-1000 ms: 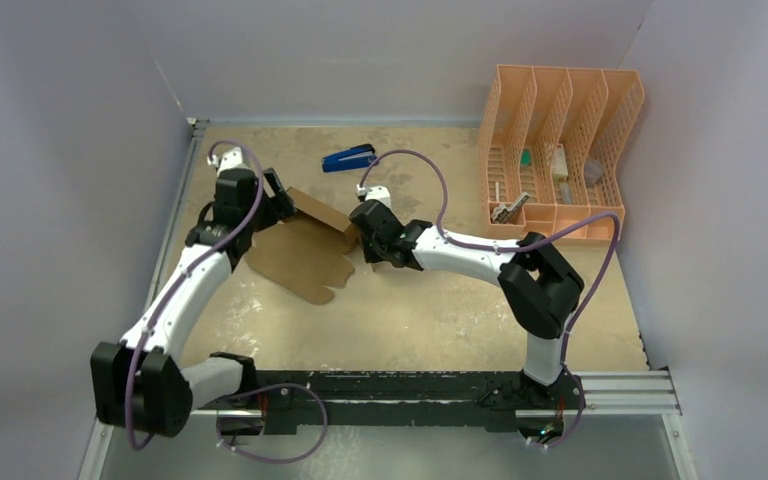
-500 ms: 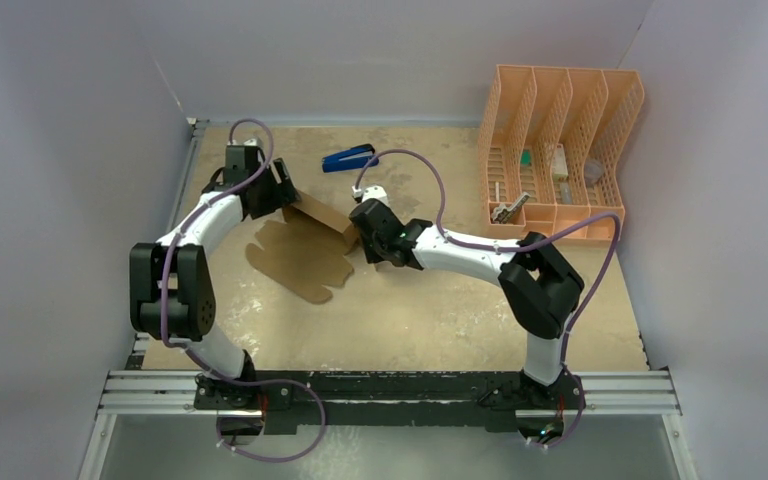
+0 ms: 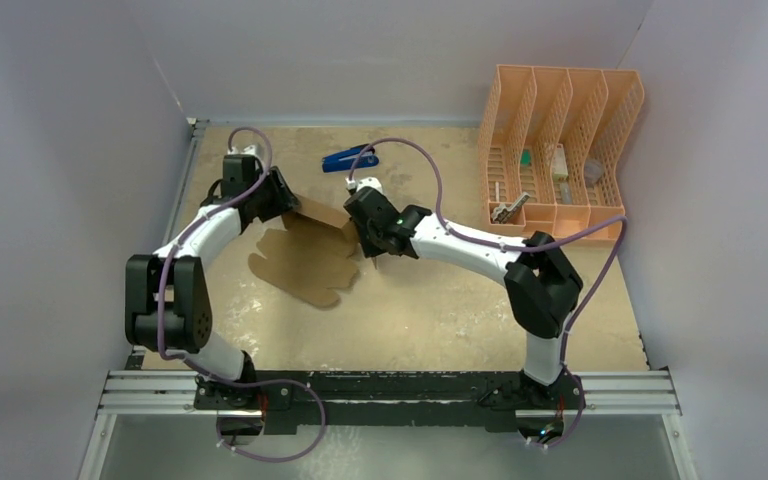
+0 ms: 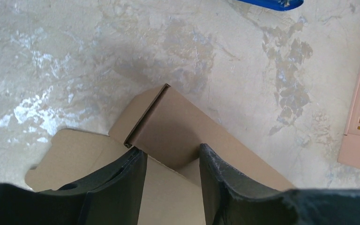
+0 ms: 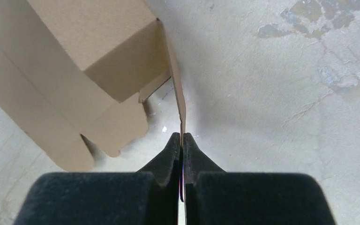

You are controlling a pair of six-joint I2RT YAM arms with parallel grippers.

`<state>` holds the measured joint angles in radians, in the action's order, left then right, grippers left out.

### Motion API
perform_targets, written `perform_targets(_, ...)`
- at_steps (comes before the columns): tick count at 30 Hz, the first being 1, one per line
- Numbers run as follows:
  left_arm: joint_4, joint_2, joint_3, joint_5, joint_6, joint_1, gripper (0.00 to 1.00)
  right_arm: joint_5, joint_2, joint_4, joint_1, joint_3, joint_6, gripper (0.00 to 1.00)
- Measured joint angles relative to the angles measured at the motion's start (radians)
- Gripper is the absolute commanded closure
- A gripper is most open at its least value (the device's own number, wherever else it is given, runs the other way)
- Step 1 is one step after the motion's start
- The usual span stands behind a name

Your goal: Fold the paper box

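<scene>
The right gripper (image 5: 182, 139) pinches a thin flap of the paper box (image 3: 305, 262), apparently steadying it. The left gripper (image 4: 171, 161), jaws partly spread, straddles a raised panel, seemingly to crease it.

No legible text, labels, brands or numbers anywhere, paper box (image 3: 308, 262) plain and unprinted.

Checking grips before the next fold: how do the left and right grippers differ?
The right gripper is shut, pinching a thin upright flap of the paper box. The left gripper has its jaws apart, with cardboard showing between them. Both are at the same box.
</scene>
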<state>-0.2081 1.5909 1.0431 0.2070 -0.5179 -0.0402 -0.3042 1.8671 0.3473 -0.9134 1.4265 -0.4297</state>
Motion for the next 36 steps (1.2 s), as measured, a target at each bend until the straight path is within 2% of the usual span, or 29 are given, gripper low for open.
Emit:
perform_targets(6, 0.037, -0.087, -0.097, 0.025, -0.051, 0.002, 0.59, 0.012, 0.045, 0.110, 0.019, 0.128, -0.070, 1.00)
perform_targets(12, 0.061, -0.130, -0.163, 0.055, -0.101, -0.016, 0.60, 0.011, 0.084, 0.157, 0.038, 0.163, -0.143, 1.00)
perform_targets(23, 0.091, -0.178, -0.278, 0.068, -0.179, -0.145, 0.62, 0.008, 0.131, 0.189, 0.055, 0.190, -0.266, 1.00)
perform_targets(30, 0.032, -0.214, -0.269, 0.066, -0.179, -0.145, 0.45, -0.047, 0.131, 0.159, 0.055, 0.148, -0.304, 1.00)
perform_targets(36, -0.119, -0.230, -0.093, 0.028, -0.115, -0.051, 0.32, -0.067, 0.129, 0.135, 0.055, 0.135, -0.293, 1.00)
